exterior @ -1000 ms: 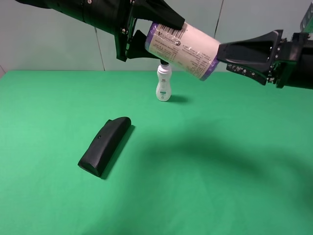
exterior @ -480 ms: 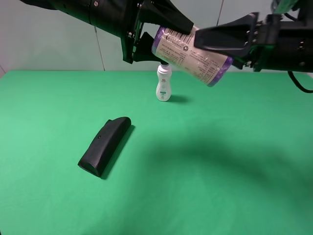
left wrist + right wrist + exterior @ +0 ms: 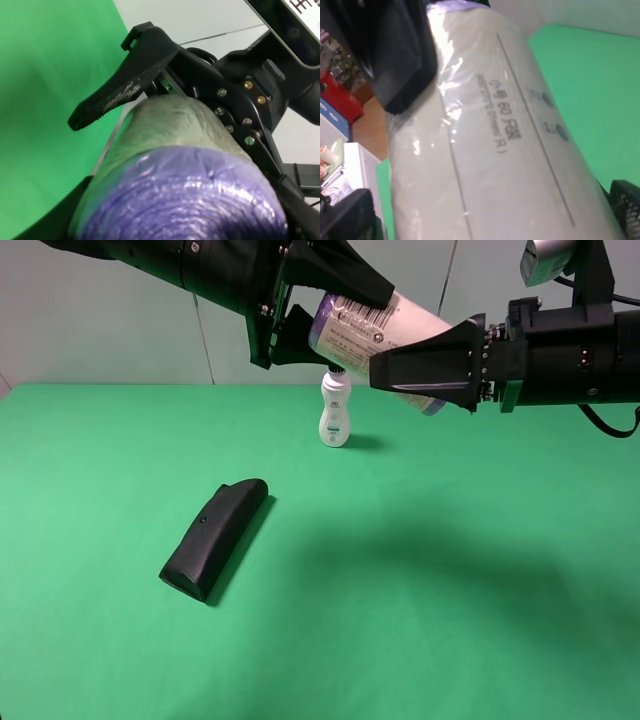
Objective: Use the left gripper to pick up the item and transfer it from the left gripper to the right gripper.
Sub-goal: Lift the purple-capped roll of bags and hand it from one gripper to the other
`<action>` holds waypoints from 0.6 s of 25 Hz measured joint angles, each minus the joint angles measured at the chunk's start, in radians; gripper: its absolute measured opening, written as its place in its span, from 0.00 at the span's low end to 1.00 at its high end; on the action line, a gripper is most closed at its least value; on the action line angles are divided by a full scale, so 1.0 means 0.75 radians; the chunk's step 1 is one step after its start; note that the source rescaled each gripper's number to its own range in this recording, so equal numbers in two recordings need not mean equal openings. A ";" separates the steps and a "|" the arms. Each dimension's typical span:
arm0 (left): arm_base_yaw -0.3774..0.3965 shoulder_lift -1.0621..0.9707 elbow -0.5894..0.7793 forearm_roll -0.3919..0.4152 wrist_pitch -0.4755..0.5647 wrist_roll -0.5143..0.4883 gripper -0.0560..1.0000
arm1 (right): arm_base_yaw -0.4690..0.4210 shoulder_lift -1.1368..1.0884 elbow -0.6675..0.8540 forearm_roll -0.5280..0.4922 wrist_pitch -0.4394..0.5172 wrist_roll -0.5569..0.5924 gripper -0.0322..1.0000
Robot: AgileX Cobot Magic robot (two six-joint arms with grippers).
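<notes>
The item [image 3: 370,322], a fat cream-labelled roll with purple ends, hangs tilted high above the green table. My left gripper [image 3: 335,310] is shut on its left purple end. My right gripper [image 3: 385,352] reaches in from the right; its fingers stand wide on either side of the roll's right half, and the near finger [image 3: 430,360] covers that part. The left wrist view shows the purple end [image 3: 190,200] close up, with a finger of the right gripper [image 3: 120,95] beyond it. The right wrist view is filled by the label [image 3: 495,140], with a left gripper finger [image 3: 400,55] at its far end.
A slim white bottle [image 3: 335,415] with a black cap stands upright on the green table [image 3: 450,590], right below the roll. A long black wedge-shaped case [image 3: 215,538] lies to the front left. A pale wall lies behind.
My right gripper has moved left from beyond the roll's right end, and its fingers now flank the roll. My left gripper shifted the roll slightly right, then held still.
</notes>
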 joint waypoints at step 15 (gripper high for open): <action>0.000 0.000 0.000 -0.007 0.001 -0.049 0.05 | 0.000 0.000 0.000 -0.008 0.014 0.000 0.08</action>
